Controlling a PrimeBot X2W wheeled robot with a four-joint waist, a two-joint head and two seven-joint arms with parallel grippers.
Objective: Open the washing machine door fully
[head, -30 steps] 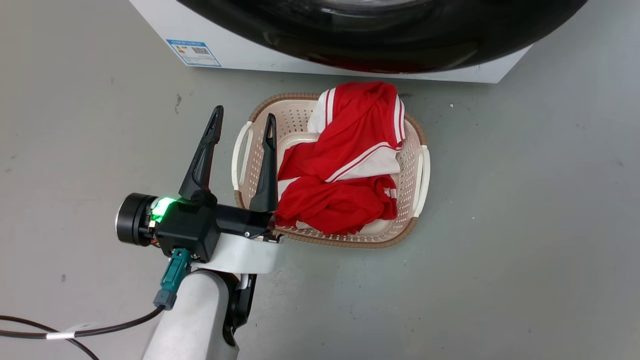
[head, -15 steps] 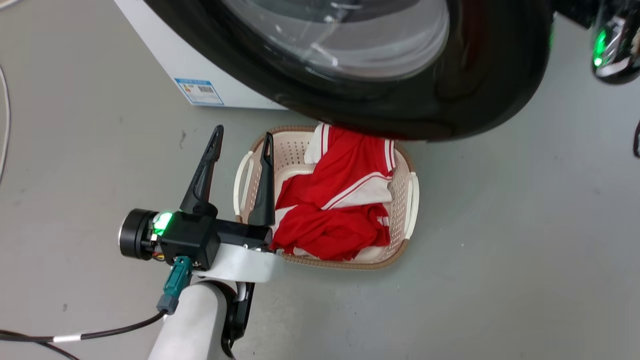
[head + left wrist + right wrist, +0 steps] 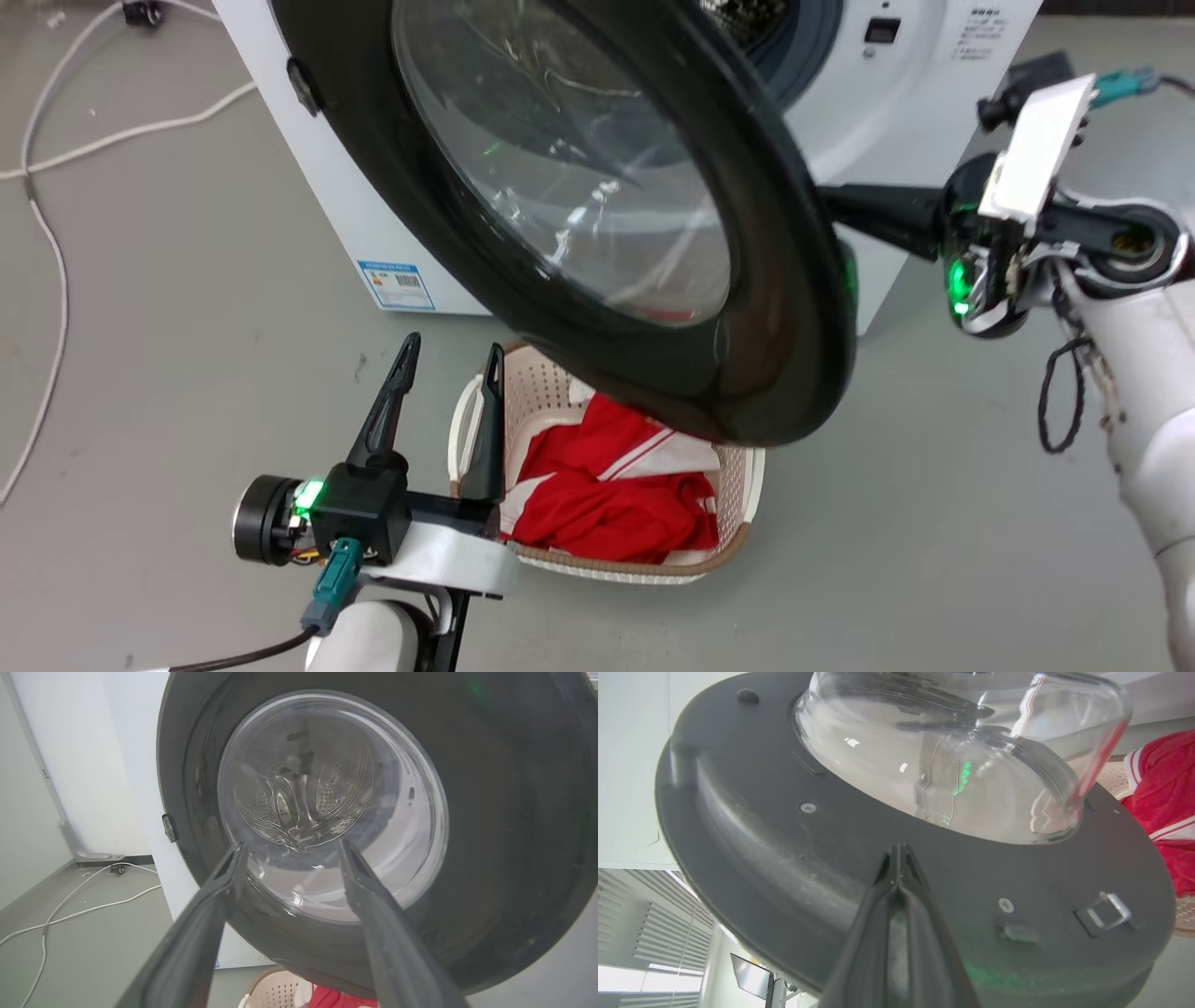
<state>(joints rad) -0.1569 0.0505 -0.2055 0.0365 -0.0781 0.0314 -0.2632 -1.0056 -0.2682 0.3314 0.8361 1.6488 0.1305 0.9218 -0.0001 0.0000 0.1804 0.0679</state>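
Black and glossy, the washing machine door stands swung partway out from the white washing machine, above a basket of red clothes. The left gripper hovers below it, fingers spread wide and empty. The right gripper has its fingers pressed together, tips at the door's inner face

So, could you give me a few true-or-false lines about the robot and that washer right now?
1. The washing machine door is closed. False: it stands partly open, away from the drum mouth.
2. The left gripper is open and empty. True.
3. The right gripper is spread wide. False: its fingers are together, tips at the door's inner face.
4. The basket on the floor holds red and white clothing. True.
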